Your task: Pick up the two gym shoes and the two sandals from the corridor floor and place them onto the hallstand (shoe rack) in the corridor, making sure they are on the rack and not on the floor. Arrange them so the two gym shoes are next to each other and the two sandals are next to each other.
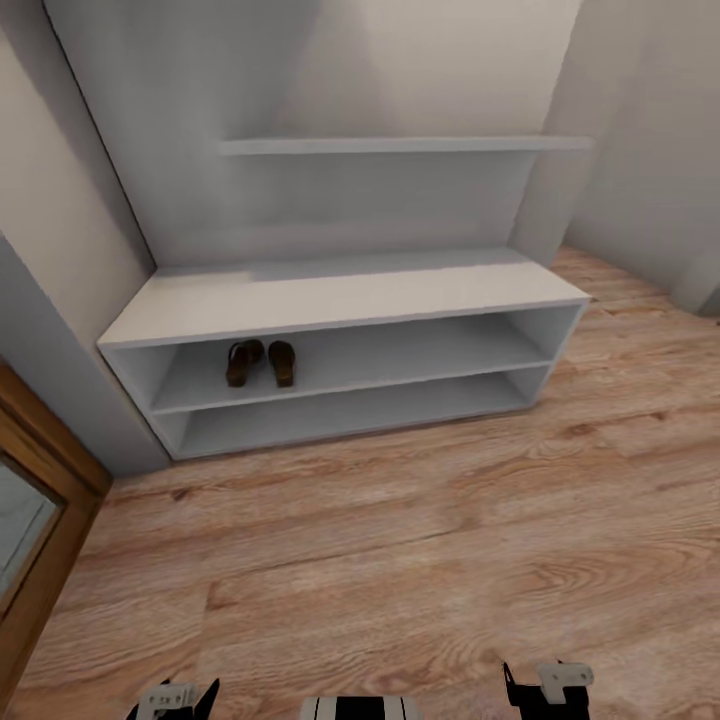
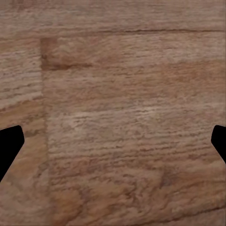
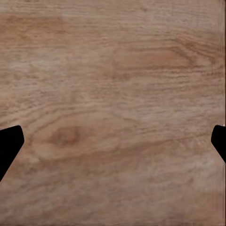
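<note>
Corridor scene seen from the robot's head, looking down at a wide pale grey hallstand set against the wall. It has a flat bench top, two low open shelf rows beneath it, and a tall back panel carrying a narrow shelf higher up.

Two dark brown sandals sit side by side on the upper of the hallstand's two low shelf rows, toward its left end. They lie just beside each other, toes pointing into the unit, the left one angled slightly. The bench top and the lowest shelf row hold nothing that can be seen.

Light brown wood-grain corridor floor spreads out in front of the hallstand. A wooden door frame stands near the hallstand's left end.

Well in front of the hallstand, at the near edge of the head view, the left gripper and the right gripper show only as small black and white parts.

In the left wrist view, dark fingertips sit far apart at either side with bare floor planks between them, so the left pincer is wide and holds nothing. The right wrist view matches: fingertips spread wide over bare wood, nothing held.
</note>
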`<state>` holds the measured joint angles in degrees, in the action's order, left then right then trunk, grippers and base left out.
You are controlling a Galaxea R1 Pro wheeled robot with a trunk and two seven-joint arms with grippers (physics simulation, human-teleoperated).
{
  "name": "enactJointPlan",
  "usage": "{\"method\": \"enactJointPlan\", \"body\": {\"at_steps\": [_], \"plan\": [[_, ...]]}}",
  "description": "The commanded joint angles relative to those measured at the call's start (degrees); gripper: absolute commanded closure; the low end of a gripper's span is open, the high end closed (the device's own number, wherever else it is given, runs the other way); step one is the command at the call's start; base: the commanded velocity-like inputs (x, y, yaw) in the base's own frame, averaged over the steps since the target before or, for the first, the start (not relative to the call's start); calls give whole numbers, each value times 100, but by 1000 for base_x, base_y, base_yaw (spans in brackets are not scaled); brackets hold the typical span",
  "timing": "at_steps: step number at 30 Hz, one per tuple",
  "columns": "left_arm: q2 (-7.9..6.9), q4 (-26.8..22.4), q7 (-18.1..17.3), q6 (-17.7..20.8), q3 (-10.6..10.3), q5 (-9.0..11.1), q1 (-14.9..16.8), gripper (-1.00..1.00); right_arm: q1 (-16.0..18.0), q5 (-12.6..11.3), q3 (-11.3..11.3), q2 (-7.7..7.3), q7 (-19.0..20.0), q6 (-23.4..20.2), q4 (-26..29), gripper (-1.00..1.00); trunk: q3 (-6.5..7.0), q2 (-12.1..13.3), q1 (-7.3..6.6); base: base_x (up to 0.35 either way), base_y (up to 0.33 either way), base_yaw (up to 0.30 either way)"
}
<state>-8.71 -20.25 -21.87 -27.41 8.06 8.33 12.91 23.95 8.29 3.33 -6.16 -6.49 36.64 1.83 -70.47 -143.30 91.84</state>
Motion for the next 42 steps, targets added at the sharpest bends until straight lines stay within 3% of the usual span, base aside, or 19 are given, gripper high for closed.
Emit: {"method": "enactJointPlan", "body": {"at_steps": [1, 11, 19, 25, 42], "plan": [[1, 13, -25, 4, 19, 52, 1, -100, 5, 60, 48, 1, -28, 15, -7, -100, -4, -2, -1, 0, 0, -299], [5, 43, 89, -5, 12, 41, 1, -100, 5, 66, 536, -7, -26, 10, -7, -100, -4, -2, -1, 0, 0, -300], [1, 37, 95, -25, 11, 16, 1, -100, 5, 74, 609, -6, -21, 10, -10, -100, -4, -2, -1, 0, 0, -300], [1, 36, 95, -27, 11, 19, 1, -100, 5, 76, 615, -7, -20, 10, -15, -100, 129, 6, -17, 0, 0, -300], [1, 40, 95, -28, 11, 34, 1, -100, 5, 76, 616, 1, -20, 10, -16, -100, 434, 688, -390, 0, 0, -300]]}}
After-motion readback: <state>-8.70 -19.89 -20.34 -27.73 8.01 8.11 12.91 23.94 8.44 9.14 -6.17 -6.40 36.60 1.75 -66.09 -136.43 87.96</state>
